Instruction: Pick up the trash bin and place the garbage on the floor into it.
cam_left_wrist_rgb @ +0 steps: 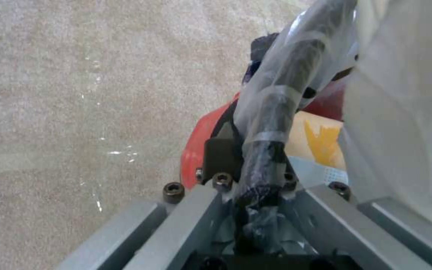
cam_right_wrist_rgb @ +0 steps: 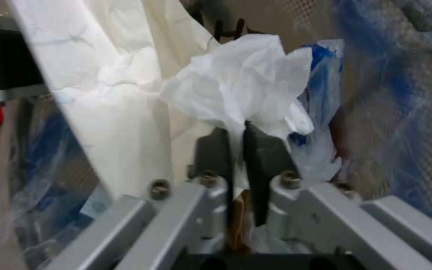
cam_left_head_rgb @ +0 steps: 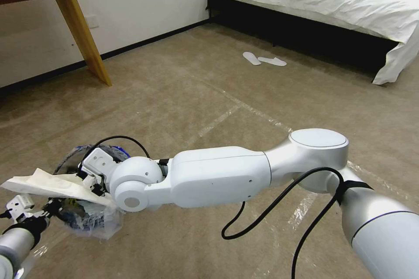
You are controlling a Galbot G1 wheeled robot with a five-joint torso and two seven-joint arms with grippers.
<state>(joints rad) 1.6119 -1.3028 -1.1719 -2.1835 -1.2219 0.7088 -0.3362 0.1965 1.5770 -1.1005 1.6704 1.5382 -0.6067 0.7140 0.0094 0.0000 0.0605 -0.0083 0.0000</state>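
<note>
The trash bin [cam_left_head_rgb: 89,216], lined with a clear bag, hangs low at the left just above the floor [cam_left_head_rgb: 174,96]. My left gripper [cam_left_head_rgb: 46,212] is shut on its rim; the left wrist view shows my left gripper [cam_left_wrist_rgb: 256,150] clamped on the bag-wrapped rim [cam_left_wrist_rgb: 281,93], with a red thing and a peach-and-yellow piece of garbage beyond. My right gripper [cam_left_head_rgb: 94,178] reaches across over the bin's mouth. In the right wrist view my right gripper [cam_right_wrist_rgb: 236,138] is shut on garbage, a white tissue wad [cam_right_wrist_rgb: 241,82]. A large cream paper sheet [cam_left_head_rgb: 48,185] pokes out of the bin.
A wooden table leg [cam_left_head_rgb: 85,35] stands at the far left by the wall. A bed [cam_left_head_rgb: 323,4] with white covers fills the far right, with two white slippers [cam_left_head_rgb: 264,59] on the carpet before it. Shiny tape lines [cam_left_head_rgb: 218,120] cross the floor.
</note>
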